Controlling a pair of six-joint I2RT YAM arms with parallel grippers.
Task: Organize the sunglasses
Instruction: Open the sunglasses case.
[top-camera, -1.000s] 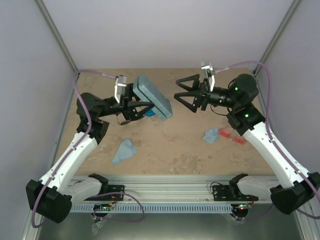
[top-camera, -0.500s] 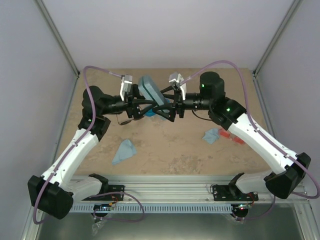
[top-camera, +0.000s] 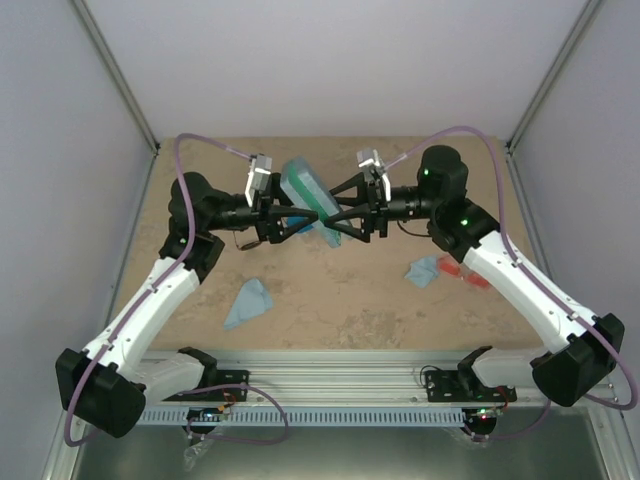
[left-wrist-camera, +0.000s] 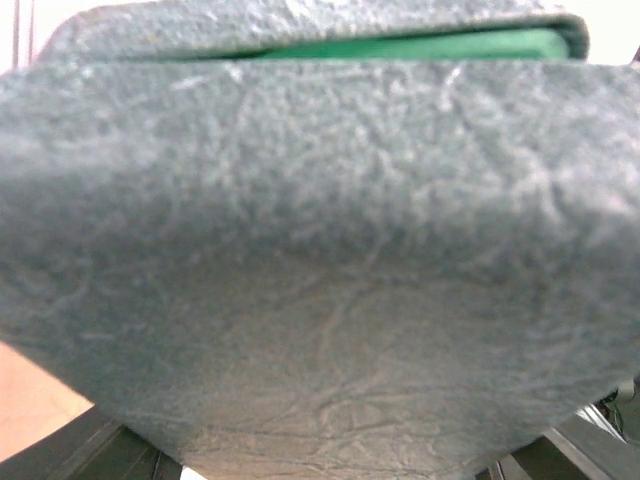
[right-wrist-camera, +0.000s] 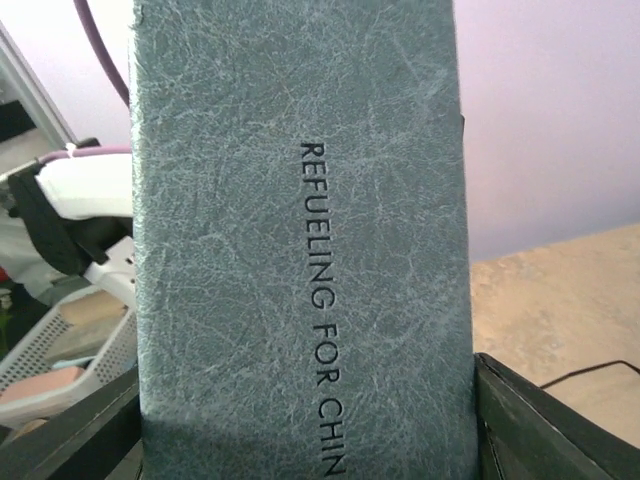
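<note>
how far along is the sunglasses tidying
Done: nothing visibly packed. In hand: the left pincer holds the grey-blue case aloft, slightly open, and the right pincer straddles it. To do: the red-orange sunglasses lie loose on the table beside a light blue cloth.

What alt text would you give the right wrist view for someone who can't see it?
A grey-blue case, leathery and upright in frame, fills the centre, with embossed lettering REFUELING FOR CHIN running down it to the bottom edge. The right end effector has a dark finger against each long side. Lilac wall and sandy table lie behind.
</note>
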